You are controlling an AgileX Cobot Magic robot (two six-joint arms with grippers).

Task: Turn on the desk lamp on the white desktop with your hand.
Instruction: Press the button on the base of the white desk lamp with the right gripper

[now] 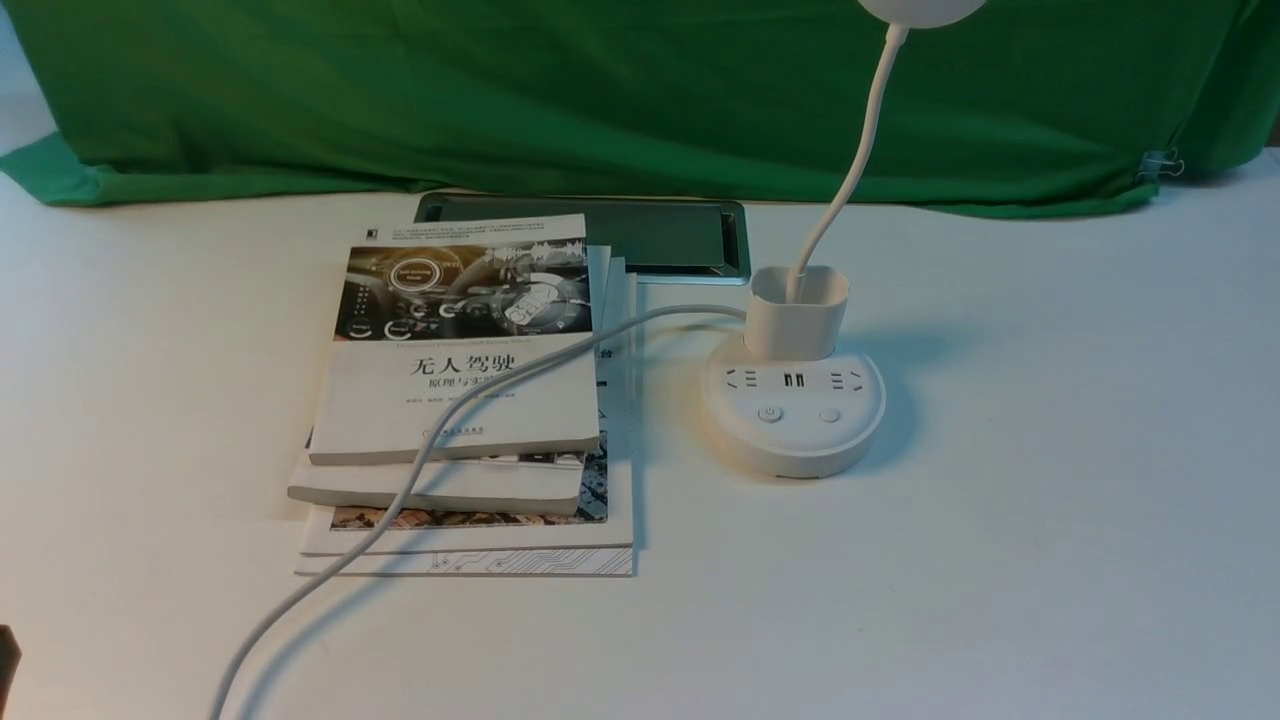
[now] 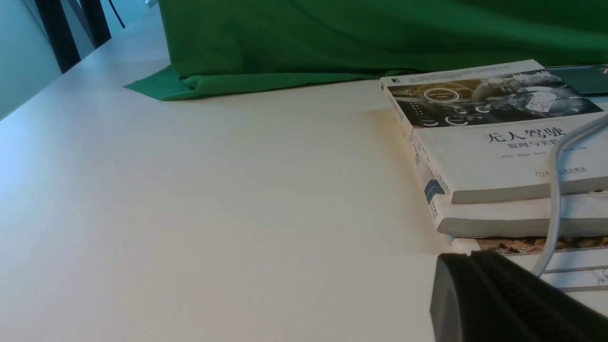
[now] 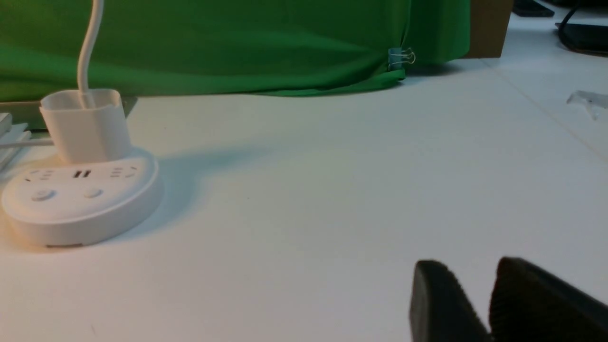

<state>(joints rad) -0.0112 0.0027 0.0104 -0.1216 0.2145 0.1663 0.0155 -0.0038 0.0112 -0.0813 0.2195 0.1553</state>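
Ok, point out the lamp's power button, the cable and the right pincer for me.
power button point(image 1: 769, 413), front view, on the left round button atop the desk lamp point(image 1: 795, 420) base.
cable point(image 1: 500, 390), front view, where it crosses the top book.
right pincer point(image 3: 479, 304), right wrist view, midway between its two dark fingertips.

A white desk lamp point(image 1: 794, 410) is seen standing on the white tabletop point(image 1: 1050, 520), its thin neck rising from a cup-like holder to a head cut off at the frame's top. A stack of books point(image 1: 465, 400) is placed to its left, crossed by a grey-white cable point(image 1: 430, 440). A green cloth point(image 1: 600, 90) is draped behind.
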